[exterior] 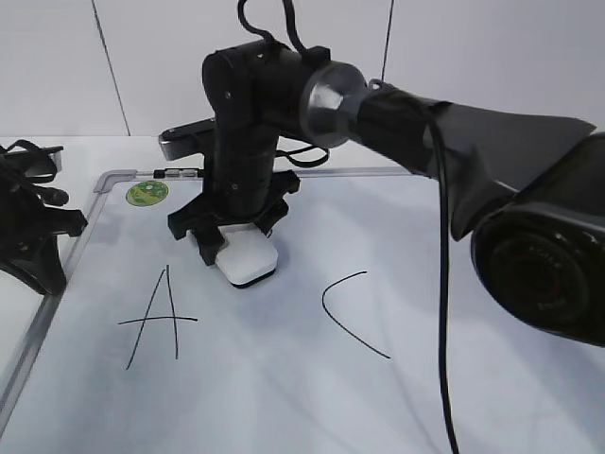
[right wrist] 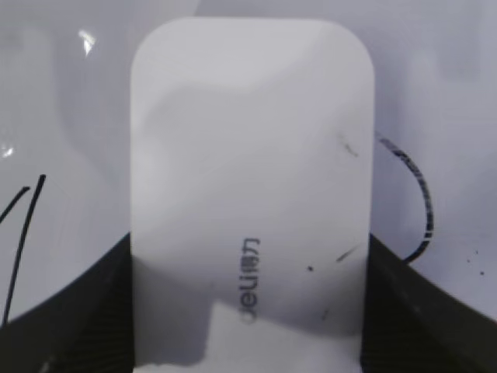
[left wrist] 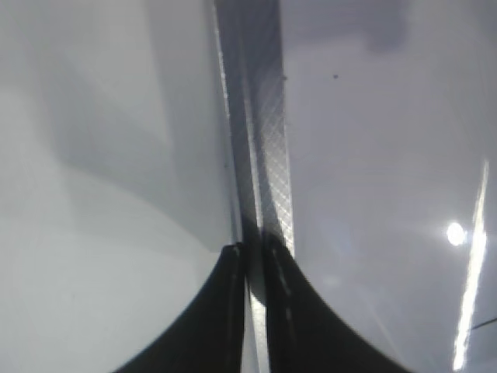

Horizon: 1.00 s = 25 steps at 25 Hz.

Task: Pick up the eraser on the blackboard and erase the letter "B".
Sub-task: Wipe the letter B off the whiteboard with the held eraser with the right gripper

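Gripping the eraser [right wrist: 250, 194] by its two long sides, the right gripper [exterior: 236, 248] has its jaws clamped on the white block, whose black felt underside looks pressed flat against the whiteboard [exterior: 302, 397], between the letter "A" [exterior: 156, 317] and the letter "C" [exterior: 352, 312]. The step in hand appears to be the wiping itself: no whole "B" shows between those letters, and the eraser sits just where it would be. The exterior view suggests the job is finished, but the right wrist view tells otherwise: a curved black stroke [right wrist: 415, 206] peeks out just past the eraser's right edge, probably a remnant of the letter "B", hidden from the exterior camera by the gripper and eraser. The next move therefore seems to call for a sideways pass toward that stroke, keeping the felt flat and stopping short of the "A" lines that the wrist view shows at its left edge. The left gripper [left wrist: 255, 260] sits well apart at the board's left frame [left wrist: 268, 155]; its wrist view shows the two fingers closed together with only a thin slit between, holding nothing, directly above that grey frame.
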Tool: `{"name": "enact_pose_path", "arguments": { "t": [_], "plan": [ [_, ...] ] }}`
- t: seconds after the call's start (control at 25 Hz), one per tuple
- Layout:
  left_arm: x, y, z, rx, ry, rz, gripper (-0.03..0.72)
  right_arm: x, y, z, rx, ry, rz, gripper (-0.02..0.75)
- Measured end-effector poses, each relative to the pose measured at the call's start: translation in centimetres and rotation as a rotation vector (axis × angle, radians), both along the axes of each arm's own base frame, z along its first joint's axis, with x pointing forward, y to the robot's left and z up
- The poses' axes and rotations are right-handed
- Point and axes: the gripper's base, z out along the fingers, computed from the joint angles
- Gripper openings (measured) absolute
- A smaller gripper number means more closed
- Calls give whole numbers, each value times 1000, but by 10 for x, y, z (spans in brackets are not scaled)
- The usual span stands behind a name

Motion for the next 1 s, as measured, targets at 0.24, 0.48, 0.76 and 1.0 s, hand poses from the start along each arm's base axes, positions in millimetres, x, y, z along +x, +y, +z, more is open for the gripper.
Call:
{"name": "enact_pose_path", "arguments": {
  "t": [0.24, 0.48, 0.76, 1.0],
  "plan": [
    [0, 0, 0, 0, 2, 0, 22, 0, 0, 0, -51, -43, 32, 549],
    [0, 0, 0, 0, 2, 0, 22, 0, 0, -1, -80, -65, 41, 549],
    [0, 0, -1, -1, -2, 2, 22, 12, -14, -3, -62, -48, 4, 549],
    [0, 0, -1, -4, -2, 4, 22, 57, -79, -3, -114, -89, -155, 549]
  ]
}}
